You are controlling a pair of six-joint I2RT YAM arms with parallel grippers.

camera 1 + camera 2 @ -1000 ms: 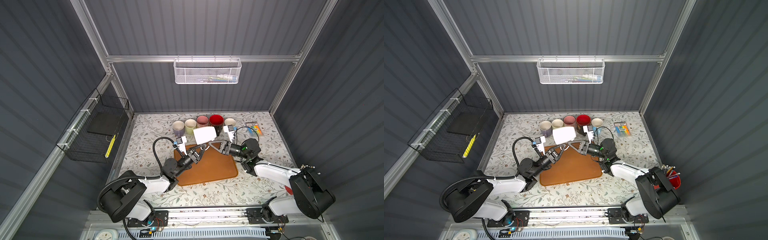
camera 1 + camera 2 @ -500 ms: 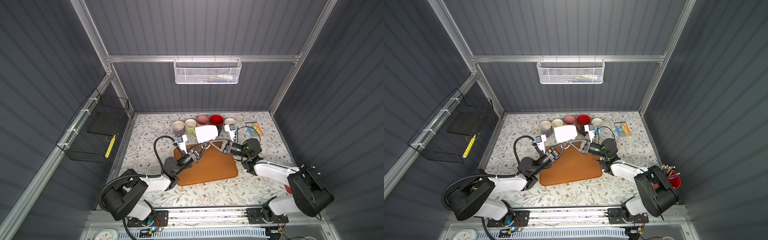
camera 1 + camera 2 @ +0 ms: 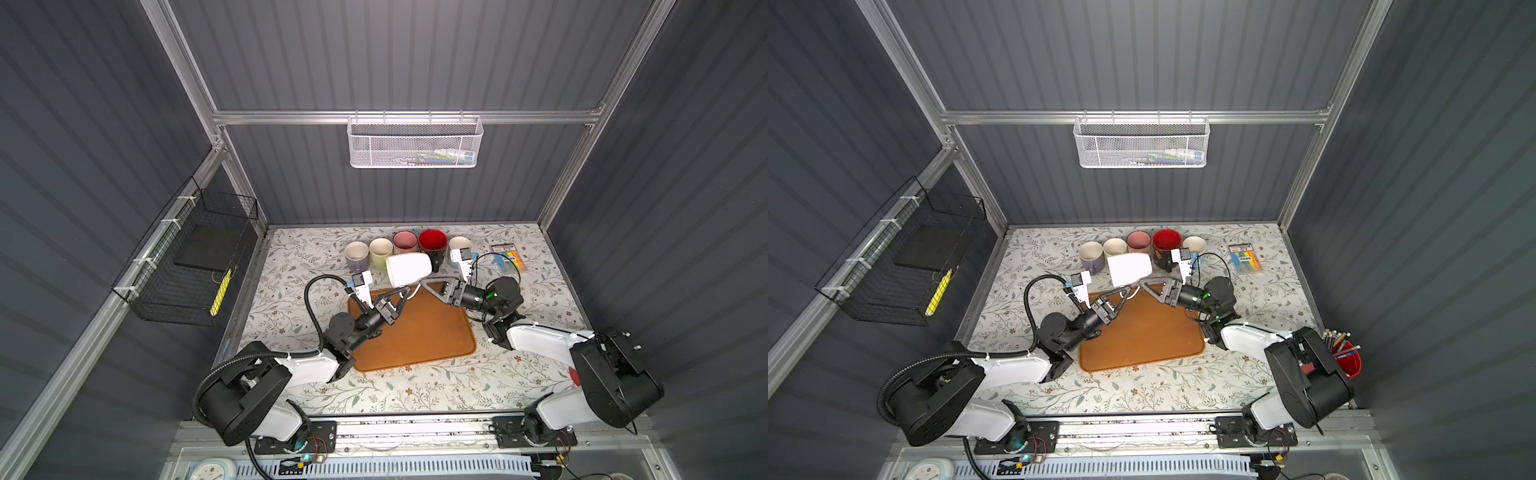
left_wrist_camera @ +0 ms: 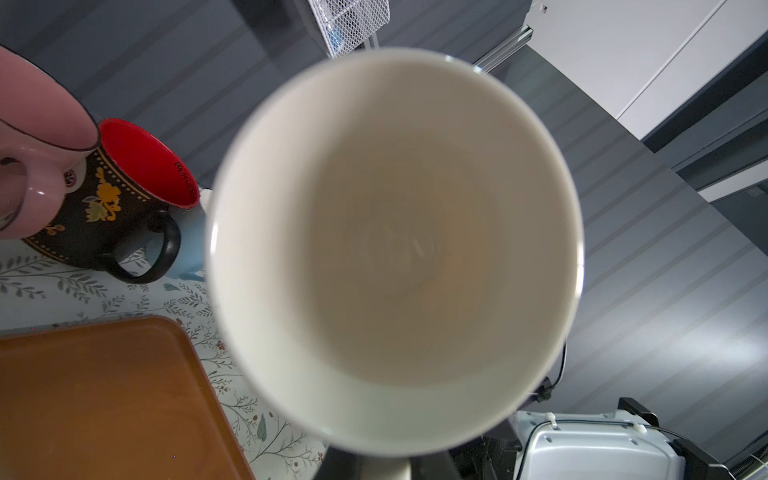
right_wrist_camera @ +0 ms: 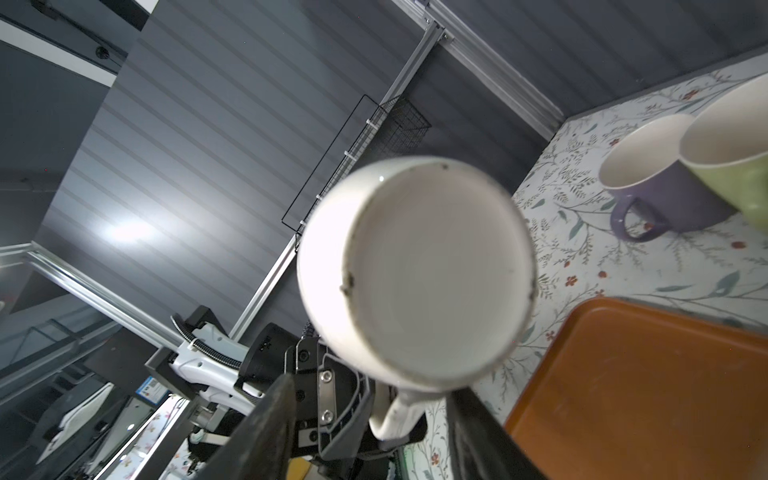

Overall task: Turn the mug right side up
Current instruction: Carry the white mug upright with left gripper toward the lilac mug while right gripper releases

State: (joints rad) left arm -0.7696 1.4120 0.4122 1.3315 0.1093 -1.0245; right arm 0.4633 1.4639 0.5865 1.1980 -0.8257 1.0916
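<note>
The white mug (image 3: pixel 409 269) hangs on its side in the air above the back edge of the orange tray (image 3: pixel 411 332), also seen as the mug (image 3: pixel 1128 269). Its mouth faces my left wrist camera as a wide mug opening (image 4: pixel 395 249); its base (image 5: pixel 415 274) faces the right wrist camera. My left gripper (image 3: pixel 404 293) (image 3: pixel 1121 294) is shut on the mug's handle (image 5: pixel 395 415), its jaws just below the rim in the left wrist view (image 4: pixel 384 469). My right gripper (image 3: pixel 426 286) (image 5: pixel 370 432) stands open, a finger (image 5: pixel 266 424) on each side of the handle without touching it.
Several upright mugs line the back of the table: purple (image 3: pixel 356 254), green (image 3: pixel 380 249), pink (image 3: pixel 404 241), a black one with red inside (image 3: pixel 433 243) and a pale one (image 3: pixel 459 245). A marker pack (image 3: pixel 508 259) lies back right. A red pencil cup (image 3: pixel 1343 357) stands at the right edge.
My right gripper has opened off the mug's handle. The left gripper closed on the handle and now carries the mug alone. The mug has barely shifted.
</note>
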